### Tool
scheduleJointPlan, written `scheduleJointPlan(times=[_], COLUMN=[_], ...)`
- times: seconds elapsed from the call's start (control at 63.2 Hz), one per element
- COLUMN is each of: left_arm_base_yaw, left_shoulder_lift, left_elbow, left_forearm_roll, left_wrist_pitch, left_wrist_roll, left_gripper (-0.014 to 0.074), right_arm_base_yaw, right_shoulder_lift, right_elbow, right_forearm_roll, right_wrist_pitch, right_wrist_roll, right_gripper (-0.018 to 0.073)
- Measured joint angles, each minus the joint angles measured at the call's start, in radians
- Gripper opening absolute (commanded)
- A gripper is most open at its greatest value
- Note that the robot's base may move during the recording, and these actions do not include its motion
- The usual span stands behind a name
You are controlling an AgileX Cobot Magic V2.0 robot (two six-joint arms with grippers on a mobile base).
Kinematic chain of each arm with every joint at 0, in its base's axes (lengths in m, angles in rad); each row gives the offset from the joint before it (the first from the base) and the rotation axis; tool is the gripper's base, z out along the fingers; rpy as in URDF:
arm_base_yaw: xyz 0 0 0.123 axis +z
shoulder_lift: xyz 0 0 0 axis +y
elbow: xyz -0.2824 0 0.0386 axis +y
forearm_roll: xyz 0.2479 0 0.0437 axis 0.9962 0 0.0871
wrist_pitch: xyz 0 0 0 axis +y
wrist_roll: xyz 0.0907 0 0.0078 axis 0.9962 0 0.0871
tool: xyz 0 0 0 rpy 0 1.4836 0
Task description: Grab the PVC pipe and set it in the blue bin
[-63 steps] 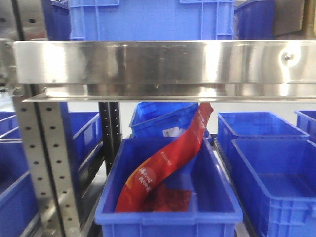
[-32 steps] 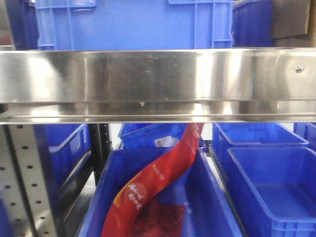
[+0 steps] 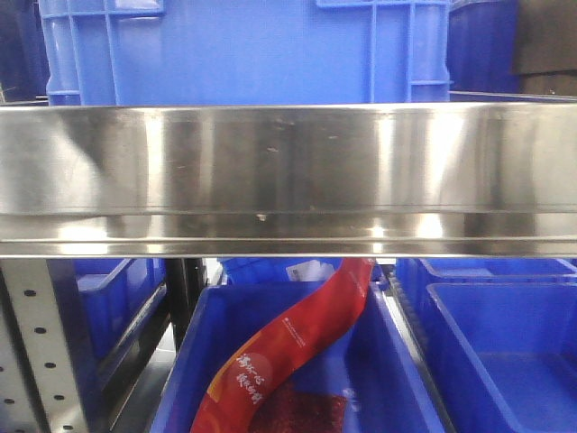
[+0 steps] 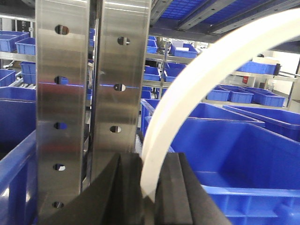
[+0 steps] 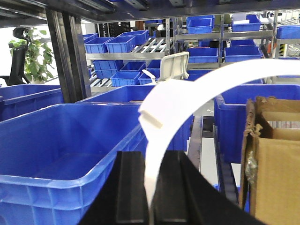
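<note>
closer than before, the shelf rail (image 3: 288, 180) fills the front view. left hand (image 4: 149, 187) and right hand (image 5: 151, 187) each clamp the pvc pipe (image 4: 187, 89) arching above them; the grab looks done, and the drop into the blue bin (image 5: 61, 140) left of the right hand remains.

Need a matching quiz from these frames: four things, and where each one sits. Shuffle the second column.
Things:
1. red pouch
2. cardboard box
3. potted plant
4. perforated steel upright

Places:
A. far left, right wrist view
B. in a blue bin below the steel shelf rail, front view
C. left half, left wrist view
D. right edge, right wrist view

Pairs: 1-B, 2-D, 3-A, 4-C
</note>
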Motion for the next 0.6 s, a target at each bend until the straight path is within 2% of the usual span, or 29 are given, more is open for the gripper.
scheduleJointPlan(times=[0.602], left_arm_base_yaw=[0.000], left_shoulder_lift=[0.000], left_elbow=[0.000], left_forearm_roll=[0.000], left_wrist_pitch=[0.000], left_wrist_roll=[0.000], left_gripper=[-0.0111], right_arm_base_yaw=[0.000], right_shoulder_lift=[0.000], right_elbow=[0.000], right_forearm_roll=[0.000], right_wrist_pitch=[0.000], right_wrist_roll=[0.000], right_gripper=[-0.0167])
